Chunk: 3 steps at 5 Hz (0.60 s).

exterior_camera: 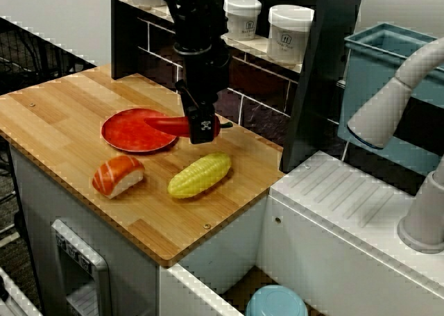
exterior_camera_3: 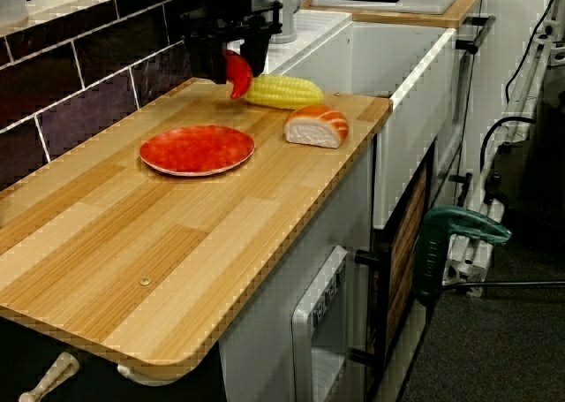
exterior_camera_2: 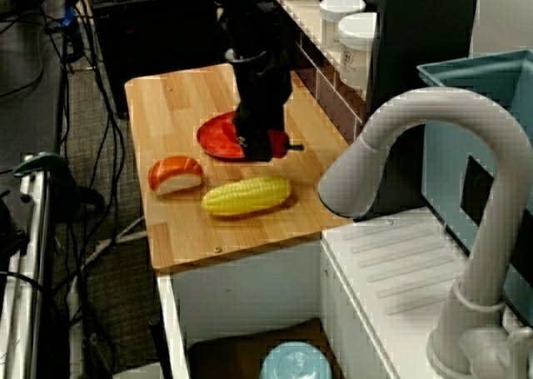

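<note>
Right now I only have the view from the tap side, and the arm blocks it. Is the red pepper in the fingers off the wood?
Observer: Yes. In the low view along the counter, the red pepper hangs between the fingers, with a gap under it.
Operator: Which way does it point?
Observer: In the front view its pointed tip faces the red plate. The stem sticks out on the other side.
Operator: Where is the grip?
Observer: Also from the front view, it is near the stem end. Most of the body sticks out on the plate side.
</note>
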Each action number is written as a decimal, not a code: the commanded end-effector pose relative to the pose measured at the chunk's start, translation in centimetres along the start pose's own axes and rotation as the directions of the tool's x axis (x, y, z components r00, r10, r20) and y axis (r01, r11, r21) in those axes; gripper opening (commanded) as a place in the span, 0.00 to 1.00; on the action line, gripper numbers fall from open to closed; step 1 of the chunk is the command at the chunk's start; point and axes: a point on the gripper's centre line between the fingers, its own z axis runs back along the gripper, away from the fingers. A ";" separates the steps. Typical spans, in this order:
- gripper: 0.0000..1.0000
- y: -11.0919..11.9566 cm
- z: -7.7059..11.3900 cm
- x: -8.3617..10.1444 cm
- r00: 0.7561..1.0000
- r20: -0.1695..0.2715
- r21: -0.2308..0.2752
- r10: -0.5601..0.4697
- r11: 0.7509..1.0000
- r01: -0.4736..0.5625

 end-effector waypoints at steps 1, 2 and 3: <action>0.00 0.9 -0.3 1.7 1.000 0.022 0.039 0.005 0.999 -0.006; 0.78 1.5 -0.5 1.6 0.999 0.015 0.059 0.028 0.998 -0.029; 1.00 2.1 -0.1 1.3 0.998 0.021 0.050 0.053 0.997 -0.054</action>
